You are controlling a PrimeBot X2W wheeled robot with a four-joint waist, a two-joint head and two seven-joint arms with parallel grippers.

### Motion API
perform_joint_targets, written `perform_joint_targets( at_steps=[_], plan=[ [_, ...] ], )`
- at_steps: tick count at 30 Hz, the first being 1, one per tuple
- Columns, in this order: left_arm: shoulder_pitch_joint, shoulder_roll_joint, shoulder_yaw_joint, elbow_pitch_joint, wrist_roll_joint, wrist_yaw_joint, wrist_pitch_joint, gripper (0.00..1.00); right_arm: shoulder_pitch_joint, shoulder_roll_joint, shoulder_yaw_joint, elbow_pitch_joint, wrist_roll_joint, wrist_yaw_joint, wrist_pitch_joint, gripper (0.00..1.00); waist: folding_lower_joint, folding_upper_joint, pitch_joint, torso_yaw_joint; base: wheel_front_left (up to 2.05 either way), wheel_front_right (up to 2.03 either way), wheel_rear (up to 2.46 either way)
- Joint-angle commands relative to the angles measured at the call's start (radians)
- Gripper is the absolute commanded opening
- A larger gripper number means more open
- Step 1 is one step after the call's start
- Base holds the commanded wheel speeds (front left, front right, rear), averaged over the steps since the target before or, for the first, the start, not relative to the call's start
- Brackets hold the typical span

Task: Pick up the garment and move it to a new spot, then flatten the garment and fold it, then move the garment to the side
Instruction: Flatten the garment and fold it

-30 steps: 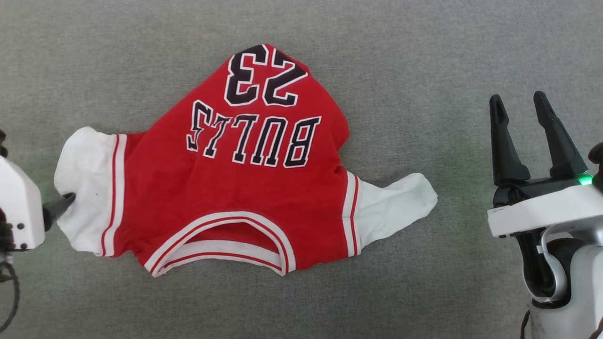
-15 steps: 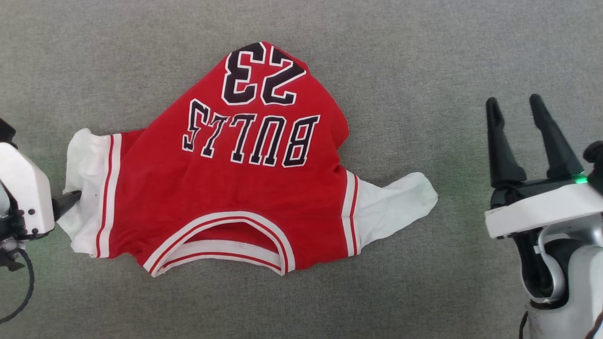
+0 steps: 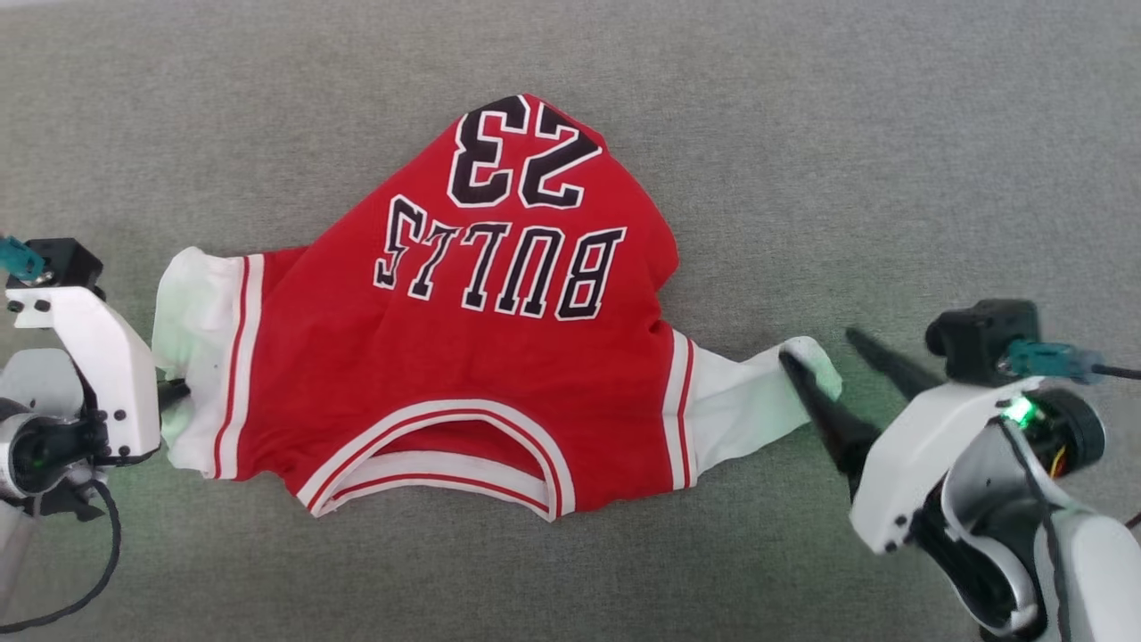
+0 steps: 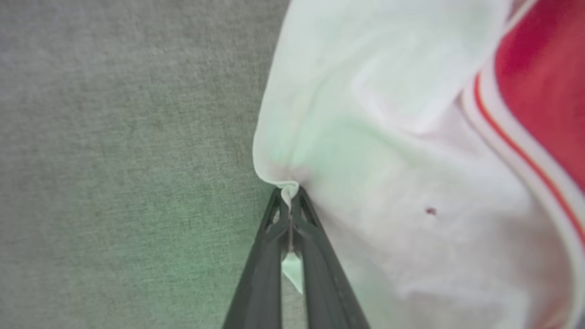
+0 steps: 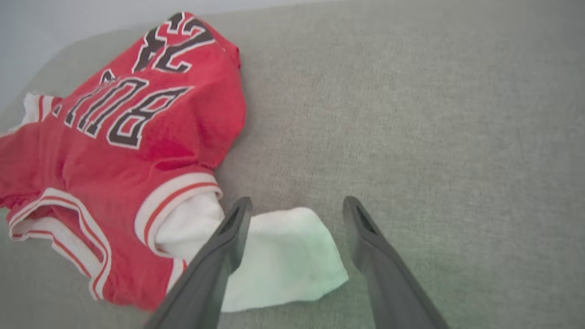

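Pinching fold of white sleeve end (image 4: 365,151), left gripper (image 4: 289,194) was clamped at garment's (image 3: 463,357) left edge. Right gripper (image 3: 820,346) reached in low and slanted, fingers (image 5: 219,256) spread wide astride other sleeve tip (image 5: 283,256). Lettering (image 3: 499,267) read "BULLS" and "23", upside down in head view. Garment lay mid grey surface (image 3: 891,134), open room all round.

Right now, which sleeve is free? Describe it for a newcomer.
On the grey cloth lies a red jersey. Its free sleeve is the white one at the robot's right, between the fingers of the open right gripper. The other sleeve is pinched in the left gripper.
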Motion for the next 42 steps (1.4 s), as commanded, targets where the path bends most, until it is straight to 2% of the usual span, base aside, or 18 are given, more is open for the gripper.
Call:
perform_joint_targets(
  at_steps=[1, 2, 7, 11, 16, 24, 25, 26, 29, 32, 37, 42],
  plan=[
    [0.026, -0.03, -0.026, 0.011, -0.004, -0.01, 0.001, 0.0, 0.018, -0.01, 0.001, -0.023, 0.006, 0.0, 0.059, 1.0, 0.0, -0.0001, -0.004, 0.008, 0.0, 0.0, 0.0],
    [0.026, -0.03, -0.026, 0.011, -0.004, -0.01, 0.001, 0.0, 0.018, -0.01, 0.001, -0.023, 0.006, 0.0, 0.059, 1.0, 0.0, -0.0001, -0.004, 0.008, 0.0, 0.0, 0.0],
    [0.024, -0.038, -0.022, 0.008, -0.018, -0.021, -0.017, 0.0, 0.028, -0.047, 0.003, -0.072, -0.022, 0.0, 0.225, 1.0, 0.0, -0.0001, -0.006, 0.025, 0.0, 0.0, 0.0],
    [0.013, -0.05, -0.025, 0.007, -0.02, -0.027, -0.028, 0.0, -0.009, -0.066, 0.007, -0.034, -0.041, 0.0, 0.289, 1.0, 0.0, -0.0001, 0.0, 0.04, 0.0, 0.0, 0.0],
    [-0.003, -0.071, -0.024, 0.012, -0.022, -0.032, -0.047, 0.0, -0.062, -0.078, 0.054, 0.089, -0.023, -0.001, 0.32, 1.0, 0.0, -0.0001, 0.012, 0.059, 0.0, 0.0, 0.0],
    [-0.02, -0.089, -0.029, 0.034, -0.027, -0.042, -0.068, 0.0, -0.133, -0.092, 0.191, 0.38, 0.021, -0.001, 0.32, 1.0, 0.0, -0.0001, 0.019, 0.081, 0.0, 0.0, 0.0],
    [-0.021, -0.091, -0.029, 0.036, -0.028, -0.044, -0.07, 0.0, -0.138, -0.096, 0.225, 0.41, 0.042, 0.0, 0.328, 0.34, 0.0, -0.0001, 0.018, 0.083, 0.0, 0.0, 0.0],
    [-0.022, -0.091, -0.029, 0.039, -0.029, -0.046, -0.073, 0.0, -0.142, -0.1, 0.248, 0.436, 0.06, 0.0, 0.334, 0.0, 0.0, -0.0001, 0.016, 0.083, 0.0, 0.0, 0.0],
    [-0.025, -0.092, -0.026, 0.044, -0.038, -0.048, -0.077, 0.0, -0.179, -0.107, 0.248, 0.472, 0.115, 0.0, 0.297, 0.0, 0.0, -0.0001, 0.01, 0.087, 0.0, 0.0, 0.0],
    [-0.032, -0.077, -0.008, 0.036, -0.052, -0.049, -0.081, 0.0, -0.223, -0.115, 0.232, 0.454, 0.166, 0.0, 0.277, 0.0, 0.0, -0.0001, -0.004, 0.084, 0.0, 0.0, 0.0],
    [-0.052, -0.035, 0.027, -0.023, -0.072, -0.028, -0.068, 0.0, -0.297, -0.136, 0.17, 0.352, 0.241, 0.0, 0.284, 0.0, 0.0, -0.0001, -0.036, 0.07, 0.0, 0.0, 0.0],
    [-0.084, 0.007, 0.062, -0.133, -0.086, 0.02, -0.035, 0.0, -0.35, -0.137, 0.103, 0.255, 0.289, 0.0, 0.308, 0.0, 0.0, -0.0001, -0.072, 0.061, 0.0, 0.0, 0.0]
  ],
)
